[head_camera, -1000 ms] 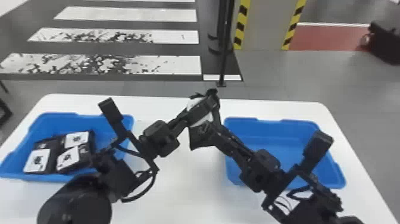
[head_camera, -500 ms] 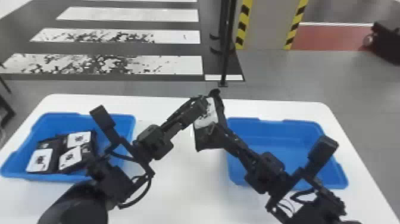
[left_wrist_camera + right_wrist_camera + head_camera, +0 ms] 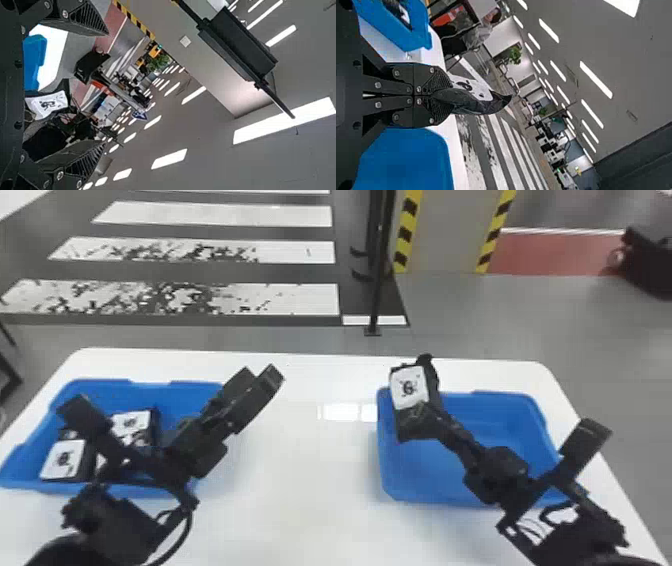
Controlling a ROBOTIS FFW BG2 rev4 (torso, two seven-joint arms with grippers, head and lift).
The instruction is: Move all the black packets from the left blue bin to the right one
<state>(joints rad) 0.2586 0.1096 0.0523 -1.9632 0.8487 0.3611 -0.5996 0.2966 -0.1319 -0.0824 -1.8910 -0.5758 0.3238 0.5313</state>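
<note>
While black packets lay in the left blue bin, the left gripper stood spread near its right side. The right gripper pinched another packet at the right blue bin's left rim; correct placement called for centring it inside, lowering, then releasing.

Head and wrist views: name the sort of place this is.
Probably an indoor robotics test hall: crosswalk stripes on the floor, yellow-and-black hazard strips, and rows of ceiling lights.
</note>
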